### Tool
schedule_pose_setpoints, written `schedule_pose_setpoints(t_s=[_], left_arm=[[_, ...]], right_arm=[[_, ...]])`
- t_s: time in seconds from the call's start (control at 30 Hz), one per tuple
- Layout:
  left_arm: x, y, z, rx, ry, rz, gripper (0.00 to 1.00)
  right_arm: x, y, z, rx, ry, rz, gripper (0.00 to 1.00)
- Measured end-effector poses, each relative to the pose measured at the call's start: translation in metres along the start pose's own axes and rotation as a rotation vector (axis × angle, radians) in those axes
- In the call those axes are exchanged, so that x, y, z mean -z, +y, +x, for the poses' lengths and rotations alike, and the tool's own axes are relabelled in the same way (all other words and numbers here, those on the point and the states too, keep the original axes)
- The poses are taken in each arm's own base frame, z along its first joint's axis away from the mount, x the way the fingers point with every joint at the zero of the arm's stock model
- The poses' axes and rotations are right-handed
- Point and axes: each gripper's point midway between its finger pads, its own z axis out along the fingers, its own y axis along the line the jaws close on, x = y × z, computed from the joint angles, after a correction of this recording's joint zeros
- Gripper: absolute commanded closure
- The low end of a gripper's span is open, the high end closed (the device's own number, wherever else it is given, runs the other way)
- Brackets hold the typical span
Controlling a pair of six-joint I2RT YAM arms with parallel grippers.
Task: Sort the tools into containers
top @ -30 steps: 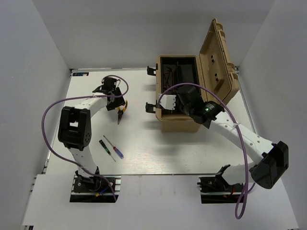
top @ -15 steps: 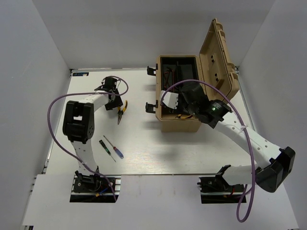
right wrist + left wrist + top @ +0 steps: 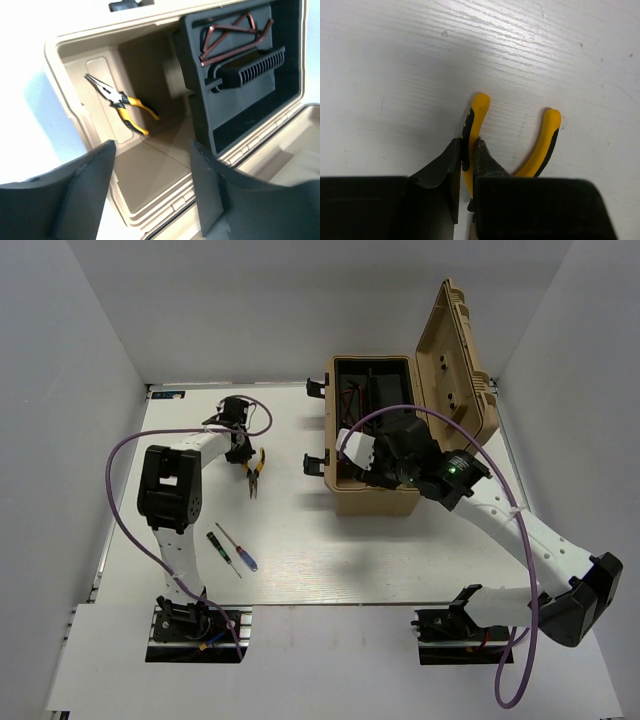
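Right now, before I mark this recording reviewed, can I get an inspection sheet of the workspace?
Surface: white table, faint scuffs.
Job's things: yellow-handled pliers left of the open tan toolbox; second pliers inside it; two screwdrivers near the left arm.
Clutter: nothing seen.
Grippers: left gripper jaws shut on one handle of the yellow-handled pliers; right gripper open, empty, over the toolbox.
Cables: a purple cable loops off each arm.
Surroundings: white walls.
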Motion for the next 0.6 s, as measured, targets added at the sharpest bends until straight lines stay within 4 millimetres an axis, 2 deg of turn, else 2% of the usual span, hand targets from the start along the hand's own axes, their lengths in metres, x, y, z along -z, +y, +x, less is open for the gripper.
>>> schedule_pose_setpoints(t_s=[0.13,0.2,0.23,0.3,0.4,0.5,0.6], left_arm=[[0.004,0.003,0.001,-0.005,0.003,-0.006,1.00],[0.010,0.004,0.001,-0.009,0.000,-0.001,1.00],[0.016,0.004,0.000,-0.013,-0.001,0.003,1.00],[0.036,0.002,-0.008,-0.015,-0.026,0.033,1.00],[0.081,-0.006,-0.039,-0.002,-0.132,0.110,1.00],[0.146,-0.021,-0.076,0.018,-0.282,0.241,1.00],[0.205,-0.039,-0.099,0.022,-0.402,0.395,1.00]], right_arm=[[0.004,0.006,-0.004,-0.035,-0.021,-0.030,0.27],[0.007,0.008,-0.007,-0.054,-0.035,-0.040,0.32],[0.009,0.009,-0.008,-0.062,-0.042,-0.047,0.39],[0.012,0.011,-0.010,-0.084,-0.054,-0.054,0.44],[0.015,0.011,-0.011,-0.111,-0.066,-0.057,0.46],[0.015,0.011,-0.010,-0.128,-0.067,-0.058,0.46],[0.015,0.010,-0.009,-0.145,-0.065,-0.055,0.46]])
